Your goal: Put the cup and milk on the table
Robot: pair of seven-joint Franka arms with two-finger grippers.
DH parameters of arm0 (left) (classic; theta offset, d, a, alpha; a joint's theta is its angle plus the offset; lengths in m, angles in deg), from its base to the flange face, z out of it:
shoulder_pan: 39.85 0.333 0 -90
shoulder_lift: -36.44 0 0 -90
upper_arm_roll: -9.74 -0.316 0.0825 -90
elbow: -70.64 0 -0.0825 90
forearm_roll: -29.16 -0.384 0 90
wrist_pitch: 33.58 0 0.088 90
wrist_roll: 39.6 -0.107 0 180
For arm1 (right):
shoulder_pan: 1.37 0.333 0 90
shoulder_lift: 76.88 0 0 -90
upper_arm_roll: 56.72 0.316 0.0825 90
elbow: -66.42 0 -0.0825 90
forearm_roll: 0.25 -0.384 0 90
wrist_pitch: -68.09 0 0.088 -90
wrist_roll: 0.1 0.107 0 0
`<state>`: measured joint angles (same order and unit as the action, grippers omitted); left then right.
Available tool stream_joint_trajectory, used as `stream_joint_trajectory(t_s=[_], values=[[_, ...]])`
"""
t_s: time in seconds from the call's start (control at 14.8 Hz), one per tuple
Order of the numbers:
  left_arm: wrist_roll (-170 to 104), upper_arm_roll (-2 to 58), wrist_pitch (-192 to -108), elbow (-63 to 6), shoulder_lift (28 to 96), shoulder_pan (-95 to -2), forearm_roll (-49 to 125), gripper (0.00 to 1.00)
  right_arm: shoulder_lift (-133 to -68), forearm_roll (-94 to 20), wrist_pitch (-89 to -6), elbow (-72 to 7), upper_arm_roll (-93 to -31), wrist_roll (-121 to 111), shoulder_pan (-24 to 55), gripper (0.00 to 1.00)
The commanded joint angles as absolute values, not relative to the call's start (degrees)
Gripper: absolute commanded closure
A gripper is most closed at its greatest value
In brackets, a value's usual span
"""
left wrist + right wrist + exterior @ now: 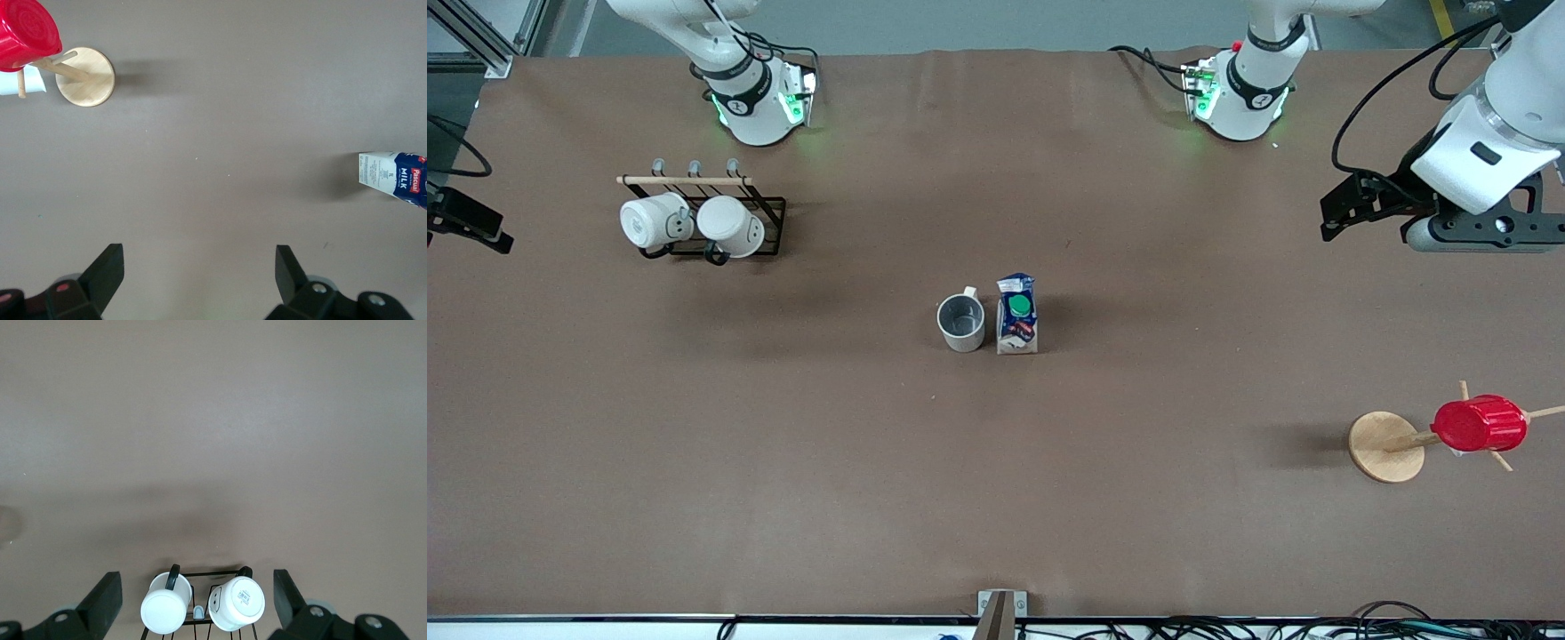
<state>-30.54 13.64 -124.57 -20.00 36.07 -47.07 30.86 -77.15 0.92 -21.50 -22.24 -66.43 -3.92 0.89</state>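
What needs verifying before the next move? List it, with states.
1. cup upright on the table: ok.
2. milk upright beside the cup: ok.
3. Both near the table's middle, off its edges: ok.
4. left tool open, empty, over bare table at the left arm's end: ok.
5. right tool open, empty, above the mug rack: ok.
6. Cup touching milk: cannot tell.

milk [395, 179] (upright), spread fingers [107, 270]

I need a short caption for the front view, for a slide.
Cup and milk stand side by side mid-table; both arms wait apart.
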Motion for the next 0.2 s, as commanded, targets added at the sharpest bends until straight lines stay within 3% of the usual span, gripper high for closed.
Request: stream_joint_trajectory(t_s=[0.0,0.13], values=[[-30.11,13.60,-125.86,-21.90,34.24,-47.14,30.74,0.00,-77.41,-0.25,-21.03,-21.47,-66.12,-4.40,-0.05,0.00],[-30.11,13.69,-125.95,-21.90,34.33,-47.23,30.74,0.00,-77.41,-0.25,-21.03,-21.47,-66.12,-4.49,0.04,0.00]])
